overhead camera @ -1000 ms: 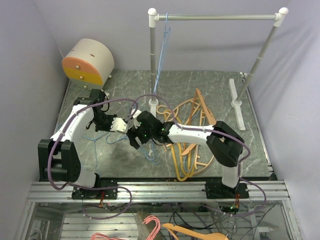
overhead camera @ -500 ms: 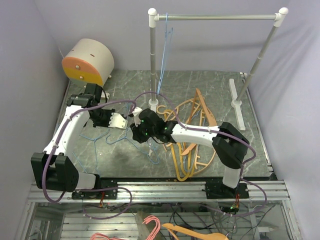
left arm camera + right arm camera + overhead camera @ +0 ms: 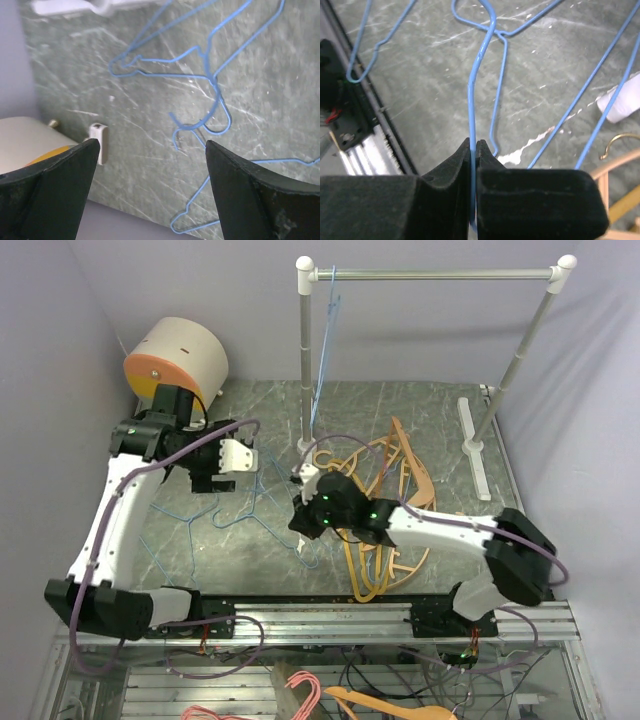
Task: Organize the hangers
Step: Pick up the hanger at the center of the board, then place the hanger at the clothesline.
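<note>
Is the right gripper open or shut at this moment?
Shut. The right gripper clamps a blue wire hanger, with no gap showing in the wrist view.

Hanger (image 3: 470, 110) end behind fingers (image 3: 535, 195)

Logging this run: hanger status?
Right gripper shut on a blue hanger. Left gripper open, above loose blue hangers. Orange pile close by, may snag.

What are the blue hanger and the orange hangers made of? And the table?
The blue hanger looks like thin wire with a smooth blue coating: slim, round, bent in curves. The orange hangers are thicker and flat, maybe wood or plastic; I cannot tell which. The table looks like dark green stone with white veins, perhaps only a printed mat.
</note>
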{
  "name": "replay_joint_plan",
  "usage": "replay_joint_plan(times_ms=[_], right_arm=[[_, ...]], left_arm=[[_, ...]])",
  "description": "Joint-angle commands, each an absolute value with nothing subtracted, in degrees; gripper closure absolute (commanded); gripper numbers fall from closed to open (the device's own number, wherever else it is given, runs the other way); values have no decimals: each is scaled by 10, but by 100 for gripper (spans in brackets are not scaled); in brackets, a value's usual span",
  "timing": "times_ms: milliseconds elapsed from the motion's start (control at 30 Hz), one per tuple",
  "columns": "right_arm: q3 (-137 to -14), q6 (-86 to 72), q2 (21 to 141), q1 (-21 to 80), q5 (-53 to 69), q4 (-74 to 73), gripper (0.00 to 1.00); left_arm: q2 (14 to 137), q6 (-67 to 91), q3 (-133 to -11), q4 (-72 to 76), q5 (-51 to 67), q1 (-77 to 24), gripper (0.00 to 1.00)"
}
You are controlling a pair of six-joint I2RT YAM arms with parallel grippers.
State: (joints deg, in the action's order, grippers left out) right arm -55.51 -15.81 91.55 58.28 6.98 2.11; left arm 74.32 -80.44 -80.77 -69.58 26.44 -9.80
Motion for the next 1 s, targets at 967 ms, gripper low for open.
replay_joint_plan(times_ms=[967], right_arm=[[-407, -346, 421, 600, -387, -48, 100]], left_arm=[[643, -215, -986, -595, 97, -101, 1]])
